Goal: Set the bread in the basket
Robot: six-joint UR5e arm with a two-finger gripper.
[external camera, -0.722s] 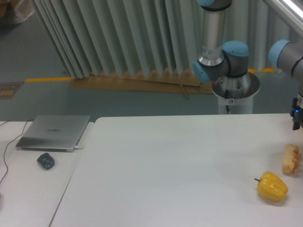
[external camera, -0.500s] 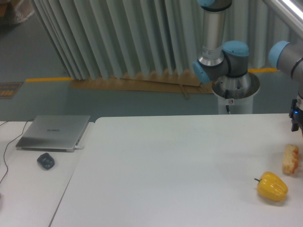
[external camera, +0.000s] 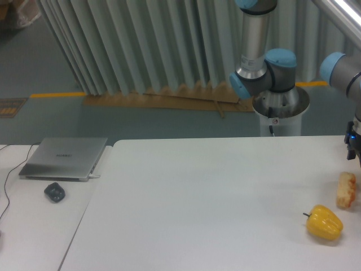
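The bread [external camera: 346,190] is a small oblong tan piece with reddish-brown patches. It lies on the white table [external camera: 214,197] near the right edge. Just above it, at the frame's right border, a dark part of my gripper [external camera: 355,148] with a blue light shows. Its fingers are cut off by the frame edge, so I cannot tell how the jaws stand. It hangs apart from the bread. The basket is out of view.
A glossy yellow bell pepper [external camera: 324,222] lies in front of the bread, to its left. A closed laptop [external camera: 65,158] and a dark mouse [external camera: 54,192] sit on the left table. The arm's base [external camera: 276,107] stands behind the table.
The dark gripper part at the right edge has drifted slightly down. The bread and pepper have not moved.
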